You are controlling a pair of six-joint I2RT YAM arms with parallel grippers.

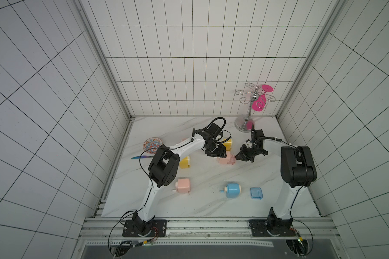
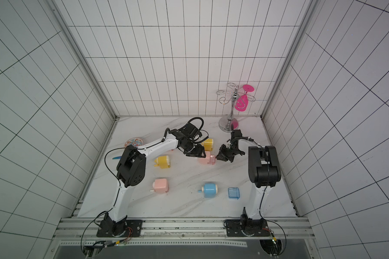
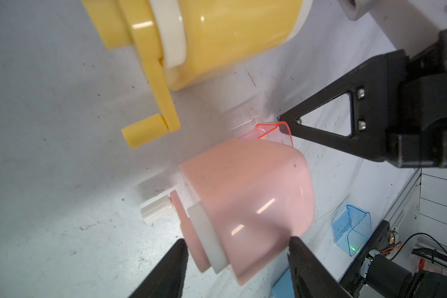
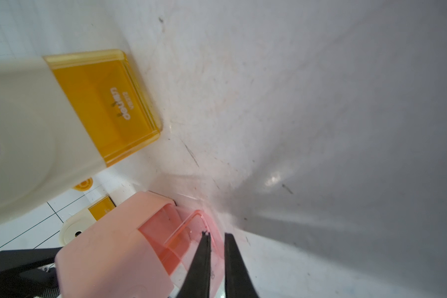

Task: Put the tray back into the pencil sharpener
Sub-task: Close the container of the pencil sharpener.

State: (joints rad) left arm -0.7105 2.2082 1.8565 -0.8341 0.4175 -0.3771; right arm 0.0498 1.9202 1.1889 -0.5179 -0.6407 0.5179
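At the left of the marble table (image 1: 211, 208) a patterned plate (image 1: 152, 145) lies near the wall. Next come a yellow sharpener (image 1: 185, 162) and, nearer the front, a spare pink sharpener (image 1: 183, 185). Mid-table toward the back, the left gripper (image 3: 236, 240) has its jaws closed on the body of the pink pencil sharpener (image 3: 245, 196). The pink tray (image 4: 183, 232) sits partway in that sharpener's front slot, its clear end sticking out. Just behind stands a second yellow sharpener (image 4: 23, 116), whose amber tray (image 4: 109, 103) carries white lettering (seen upside down and too blurred to read). The right gripper (image 4: 217, 234) meets the pink tray from the right, its jaws nearly together with the tray's front wall pinched between them. Further right, near the front, a blue sharpener (image 1: 233, 190) lies beside a loose blue tray (image 1: 256, 193). A chrome rack (image 1: 241, 125) holding a pink glass (image 1: 259, 103) stands at the back.
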